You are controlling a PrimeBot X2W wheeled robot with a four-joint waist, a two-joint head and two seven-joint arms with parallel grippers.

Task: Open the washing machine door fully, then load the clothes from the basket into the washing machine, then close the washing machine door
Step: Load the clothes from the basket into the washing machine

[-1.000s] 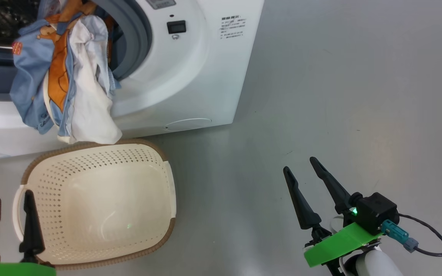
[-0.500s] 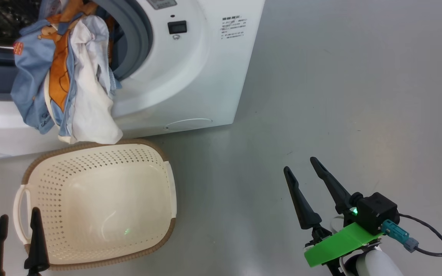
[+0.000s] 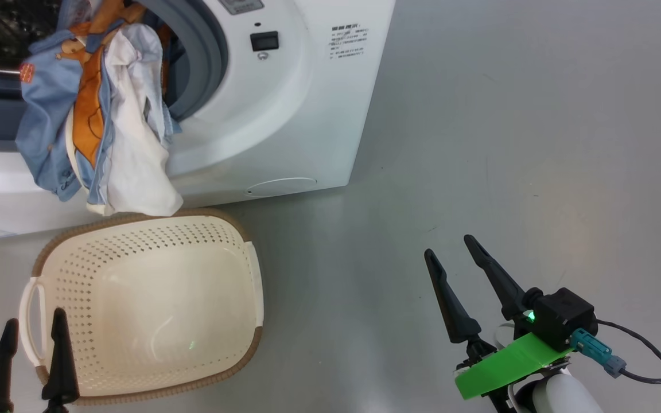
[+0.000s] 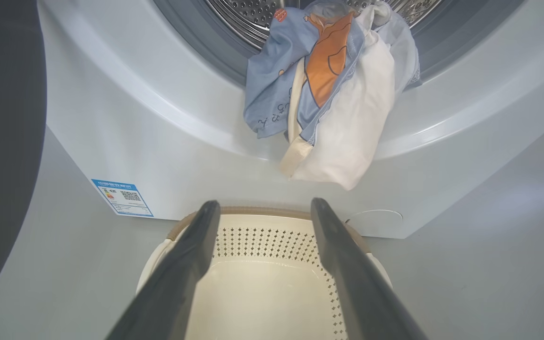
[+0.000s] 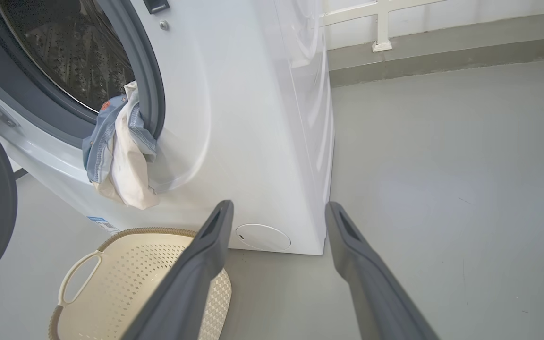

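Down low, left gripper (image 3: 33,316) hovers at the basket (image 3: 135,218), right gripper (image 3: 448,245) well apart, both splayed wide.

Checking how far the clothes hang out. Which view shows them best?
Left wrist view: the clothes face it squarely, draped over the lip of the washing machine. Head view crops their top; right wrist view sees them side-on.

The washing machine door (image 4: 3,141) is cropped at left; the blue label (image 4: 122,197) is illegibly small.
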